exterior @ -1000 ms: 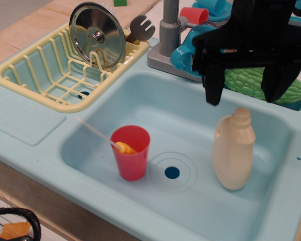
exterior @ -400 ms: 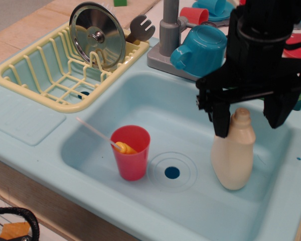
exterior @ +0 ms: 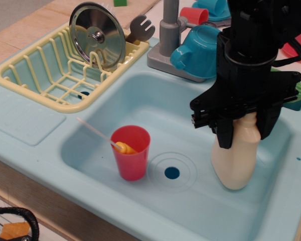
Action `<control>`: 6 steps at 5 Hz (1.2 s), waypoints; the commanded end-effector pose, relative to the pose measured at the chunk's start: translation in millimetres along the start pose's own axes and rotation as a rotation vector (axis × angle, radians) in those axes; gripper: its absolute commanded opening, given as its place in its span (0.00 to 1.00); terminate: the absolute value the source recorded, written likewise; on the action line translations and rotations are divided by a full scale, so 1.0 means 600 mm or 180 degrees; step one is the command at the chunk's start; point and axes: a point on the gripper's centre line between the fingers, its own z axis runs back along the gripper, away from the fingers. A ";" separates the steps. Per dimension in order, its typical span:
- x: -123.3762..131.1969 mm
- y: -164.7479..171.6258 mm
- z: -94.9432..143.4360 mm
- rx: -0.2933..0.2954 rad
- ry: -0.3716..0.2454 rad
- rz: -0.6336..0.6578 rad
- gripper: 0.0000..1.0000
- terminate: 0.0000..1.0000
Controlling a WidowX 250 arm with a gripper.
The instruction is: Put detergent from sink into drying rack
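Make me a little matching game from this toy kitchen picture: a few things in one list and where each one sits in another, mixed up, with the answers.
Things:
1. detergent
2. red cup
3. steel lid
4. blue mug

Places:
A. leaning upright in the drying rack
B. standing upside down behind the sink, beside the grey faucet
C. standing at the right of the sink, with the gripper down around its neck
D. standing in the sink left of the drain hole, with a stick in it

Pairs: 1-C, 2-D, 3-A, 4-B
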 end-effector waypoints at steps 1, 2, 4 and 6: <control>0.006 -0.006 0.023 0.0053 -0.0096 -0.0059 0.00 0.00; 0.025 -0.002 0.079 0.0222 -0.0425 -0.0037 0.00 0.00; 0.100 0.041 0.139 0.0298 -0.0801 0.0109 0.00 0.00; 0.154 0.090 0.190 0.0237 -0.1149 0.0334 0.00 0.00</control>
